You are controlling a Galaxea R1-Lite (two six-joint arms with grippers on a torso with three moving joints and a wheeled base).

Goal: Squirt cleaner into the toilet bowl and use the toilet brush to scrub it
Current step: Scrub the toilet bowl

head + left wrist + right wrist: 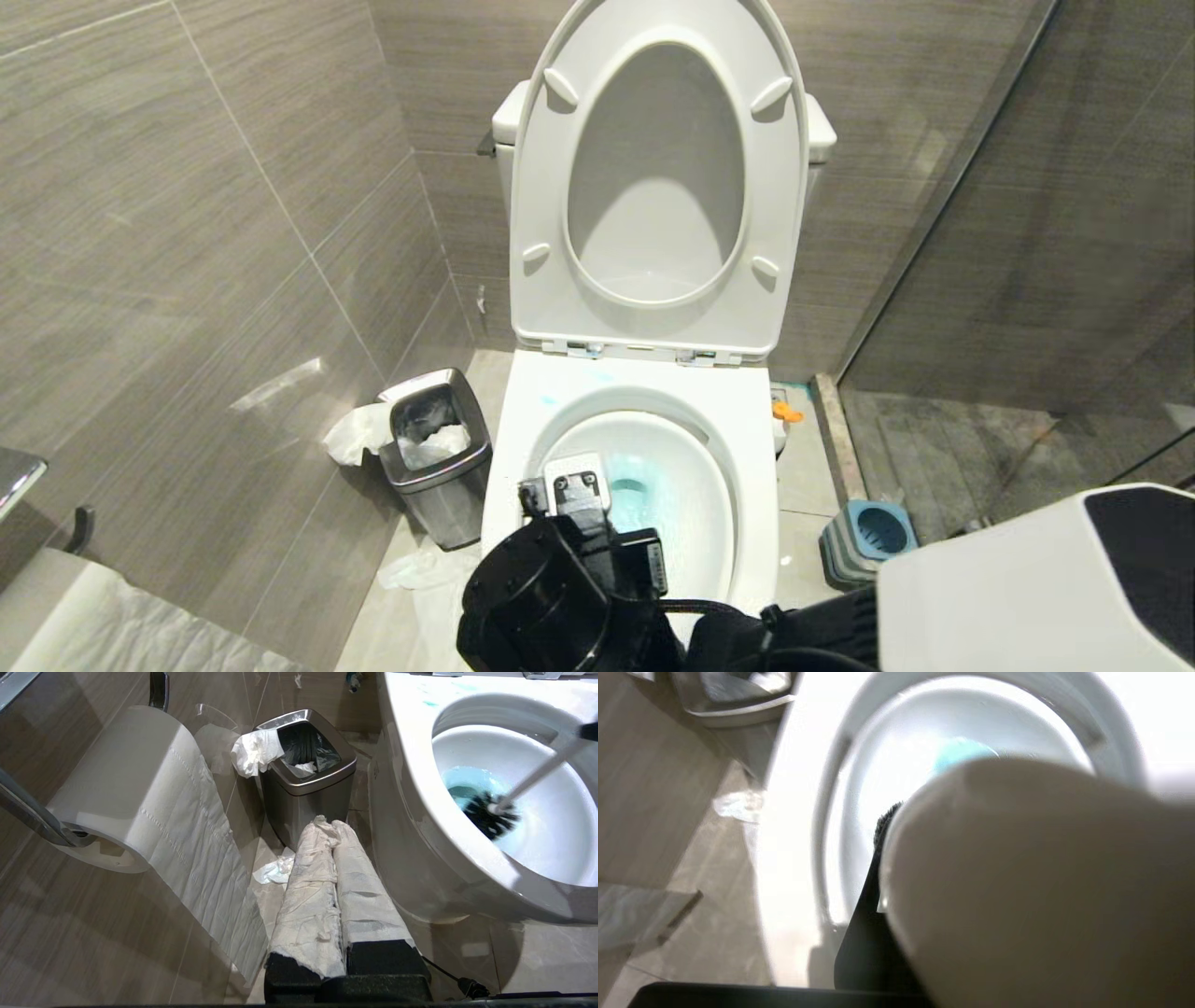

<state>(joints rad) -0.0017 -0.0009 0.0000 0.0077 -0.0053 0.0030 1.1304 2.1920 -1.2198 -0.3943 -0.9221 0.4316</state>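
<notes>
The toilet bowl (747, 439) stands with seat and lid raised. Cleaner (644, 504) tints the water turquoise and smears the rim (429, 703). The toilet brush (537, 772) slants down into the bowl, and its black bristle head (490, 814) rests at the edge of the blue water. My right gripper (589, 731) is shut on the white handle (1017, 882) above the bowl; in the head view only its wrist (577, 495) shows. My left gripper (329, 823) is shut and holds nothing. Its paper-wrapped fingers hang low beside the bowl's outer wall.
A steel bin (434, 457) with a black liner stands on the floor left of the toilet, tissue hanging over its rim. The blue-grey brush holder (868, 537) sits on the floor to the right. A toilet-paper roll (135, 788) hangs on the left wall. Glass partition at right.
</notes>
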